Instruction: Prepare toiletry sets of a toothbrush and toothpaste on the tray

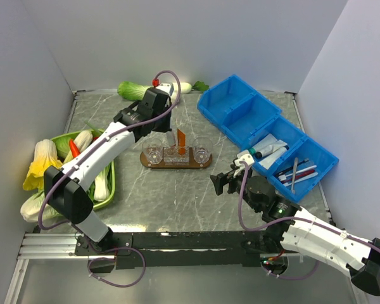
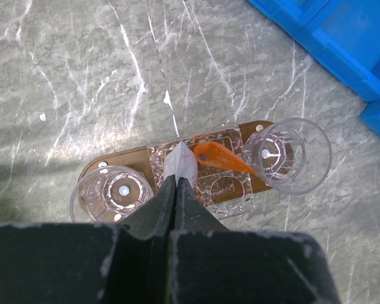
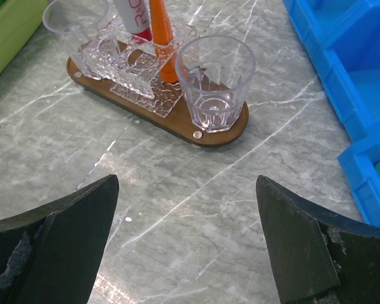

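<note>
Tray [image 1: 176, 166] apart from bins [image 1: 223, 100]; left claw [image 2: 178, 182] clenched on white tube [image 2: 179, 161], right claw [image 3: 187, 183] released.

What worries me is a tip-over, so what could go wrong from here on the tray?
1. The left gripper is shut on the white tube's flat end above the clear holder; rising without opening could pull the tube out or drag the holder.
2. The orange toothpaste leans right beside that tube; a sideways move might topple it or bump a clear cup.
</note>
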Controlling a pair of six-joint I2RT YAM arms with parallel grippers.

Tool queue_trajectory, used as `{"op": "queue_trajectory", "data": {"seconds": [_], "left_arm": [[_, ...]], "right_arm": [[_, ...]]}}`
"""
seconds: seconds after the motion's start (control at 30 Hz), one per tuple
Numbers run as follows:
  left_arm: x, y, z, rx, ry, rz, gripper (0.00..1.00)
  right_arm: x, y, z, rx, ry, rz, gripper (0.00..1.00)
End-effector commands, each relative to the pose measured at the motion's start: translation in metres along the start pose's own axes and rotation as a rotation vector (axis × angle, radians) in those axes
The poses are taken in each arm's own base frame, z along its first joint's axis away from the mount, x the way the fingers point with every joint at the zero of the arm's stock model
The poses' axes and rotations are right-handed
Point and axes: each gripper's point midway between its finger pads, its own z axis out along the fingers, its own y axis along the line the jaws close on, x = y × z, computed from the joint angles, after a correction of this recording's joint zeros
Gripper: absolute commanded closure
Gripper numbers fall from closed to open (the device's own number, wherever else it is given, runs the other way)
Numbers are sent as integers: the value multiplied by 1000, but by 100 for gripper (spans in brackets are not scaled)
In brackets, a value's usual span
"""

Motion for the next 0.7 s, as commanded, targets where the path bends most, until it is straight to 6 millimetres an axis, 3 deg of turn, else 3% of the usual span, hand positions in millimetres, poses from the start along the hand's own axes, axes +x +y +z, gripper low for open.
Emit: {"op": "queue_trajectory", "data": {"seconds": [0.0,0.67], "left_arm": [[-26,-9,-6,18,-83,8,99],[-9,-6,18,-7,-40,35,99]], "right_arm": [[-10,1,2,-3,-44,33,4],[-6,-1,4,1,-38,33,4]]}}
